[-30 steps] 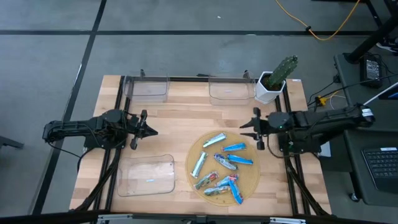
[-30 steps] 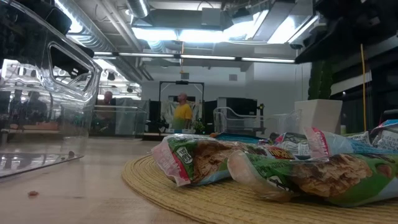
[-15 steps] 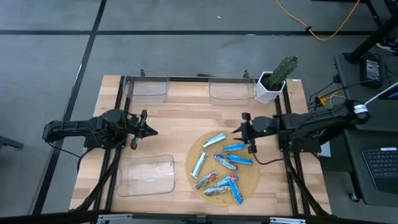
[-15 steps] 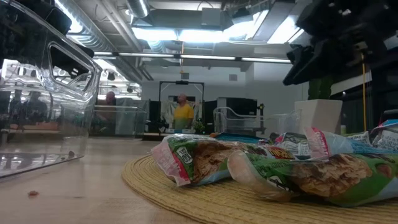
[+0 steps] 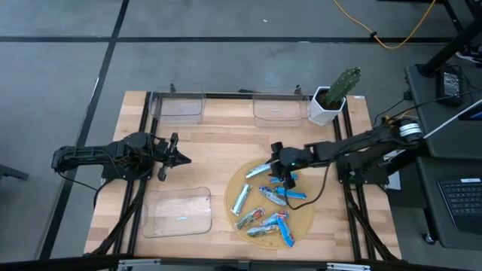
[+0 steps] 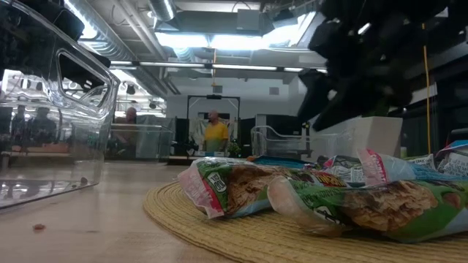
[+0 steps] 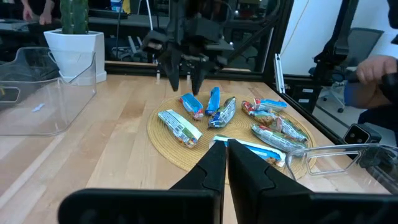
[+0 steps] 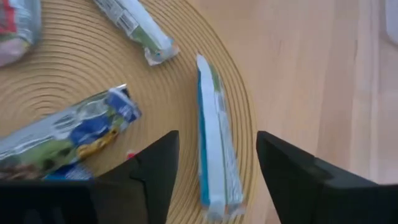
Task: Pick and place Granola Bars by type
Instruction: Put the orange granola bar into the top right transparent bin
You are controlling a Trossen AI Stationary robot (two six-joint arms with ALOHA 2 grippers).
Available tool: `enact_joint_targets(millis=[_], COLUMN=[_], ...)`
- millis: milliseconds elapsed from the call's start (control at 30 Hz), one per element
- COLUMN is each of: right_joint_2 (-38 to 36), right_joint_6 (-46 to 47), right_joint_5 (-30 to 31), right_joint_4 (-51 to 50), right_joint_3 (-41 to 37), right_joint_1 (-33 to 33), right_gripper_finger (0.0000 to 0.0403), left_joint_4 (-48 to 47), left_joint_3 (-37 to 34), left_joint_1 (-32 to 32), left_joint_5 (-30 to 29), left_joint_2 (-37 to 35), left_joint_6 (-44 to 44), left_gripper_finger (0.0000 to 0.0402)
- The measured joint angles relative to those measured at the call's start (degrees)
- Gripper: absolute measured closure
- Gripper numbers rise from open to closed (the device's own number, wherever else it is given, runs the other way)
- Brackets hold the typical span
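Several foil-wrapped granola bars, blue, silver and green multicoloured, lie on a round woven mat at the table's near right. My right gripper is open and hangs over the mat's far part, fingers slanting down. A silver-and-blue bar lies flat on the mat below it. In the right wrist view this bar shows between the two fingers, which do not touch it. My left gripper is shut and empty at the table's left, and also shows in the left wrist view.
Two clear trays stand at the far edge and one at the near left. A cactus in a white pot stands at the far right. Bare wood lies between the two arms. People stand in the room beyond.
My right gripper has gone from the mat's far right edge a little toward the left, out over the woven mat, and has come lower over the bars. The bars have not moved.
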Motion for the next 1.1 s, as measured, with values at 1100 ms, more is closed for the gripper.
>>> enact_joint_targets(millis=[1100], right_joint_2=[7.5], right_joint_6=[-6.7], right_joint_5=[-1.9], right_joint_4=[1.7], right_joint_3=[8.7], right_joint_1=[-5.3], right_gripper_finger=[0.0182], left_joint_4=[0.0], left_joint_3=[0.0], left_joint_1=[0.0], left_joint_5=[0.0], left_joint_2=[0.0], left_joint_6=[0.0], left_gripper_finger=[0.0392])
